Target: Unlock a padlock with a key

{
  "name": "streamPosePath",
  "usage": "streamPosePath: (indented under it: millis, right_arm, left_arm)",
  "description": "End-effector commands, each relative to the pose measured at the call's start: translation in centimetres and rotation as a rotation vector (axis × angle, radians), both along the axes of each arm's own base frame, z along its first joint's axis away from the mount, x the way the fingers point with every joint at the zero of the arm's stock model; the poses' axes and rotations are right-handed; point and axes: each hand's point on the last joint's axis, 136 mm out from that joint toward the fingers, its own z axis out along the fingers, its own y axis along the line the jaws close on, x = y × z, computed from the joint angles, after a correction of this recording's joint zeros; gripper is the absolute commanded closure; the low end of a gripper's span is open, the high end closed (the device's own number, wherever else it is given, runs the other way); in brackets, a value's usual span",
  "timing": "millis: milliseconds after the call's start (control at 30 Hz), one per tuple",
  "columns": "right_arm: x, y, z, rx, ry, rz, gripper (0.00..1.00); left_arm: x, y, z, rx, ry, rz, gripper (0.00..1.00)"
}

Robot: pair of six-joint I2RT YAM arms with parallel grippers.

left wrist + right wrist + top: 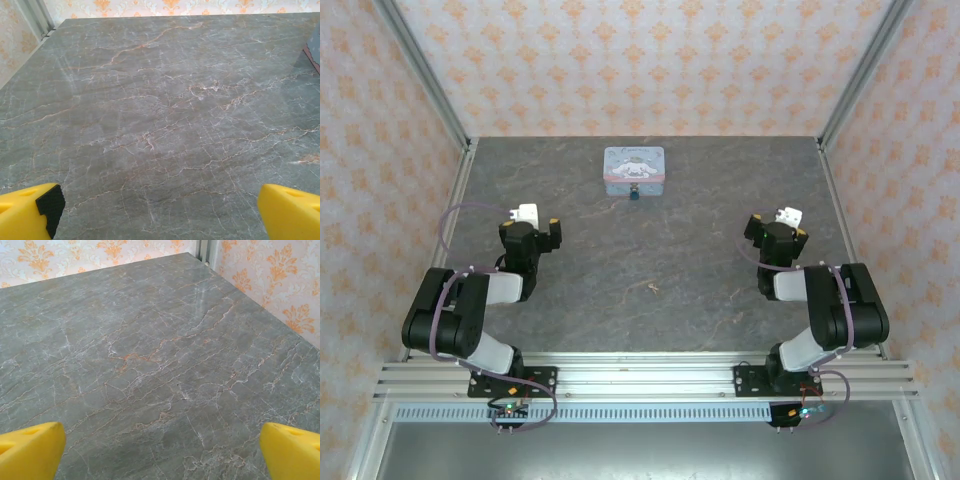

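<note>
The tiny dark teal padlock (634,196) hangs at the front edge of the pale blue cartoon tin box (633,169), far back at mid-table. A thin tan key (650,288) lies flat on the grey marble nearer the arms, between them. My left gripper (532,224) hovers at the left, well short of both. It is open, and its yellow fingertips (27,212) stand wide apart over bare marble. My right gripper (778,230) on the right is open too, its fingertips (30,450) spread with nothing between them.
Patterned walls with aluminium posts (425,70) enclose the marble table (650,240) on three sides. A corner of the tin box (315,47) shows at the right edge of the left wrist view. The arm bases sit on a rail (640,380) at the near edge.
</note>
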Motion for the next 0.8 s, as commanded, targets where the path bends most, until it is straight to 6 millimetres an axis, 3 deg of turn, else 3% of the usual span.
streamPosePath:
  millis: [0,233,533,767]
  right_arm:
    - [0.2,-0.2,0.6,-0.002,-0.017,-0.014,0.01]
    - [0.2,-0.2,0.6,-0.001,-0.019,-0.014,0.01]
    - [0.1,-0.3,0.8,0.002,-0.029,-0.017,0.01]
    - [-0.8,-0.5,5.7,0.042,-0.021,-0.052,0.01]
  left_arm:
    - [0.2,-0.3,0.8,0.010,-0.025,-0.014,0.00]
    - [0.5,0.4,0.7,-0.006,-0.005,0.017,0.00]
    - [0.9,0.0,1.2,-0.014,0.015,-0.019,0.00]
    - [1.3,-0.3,4.7,-0.031,0.082,-0.024,0.00]
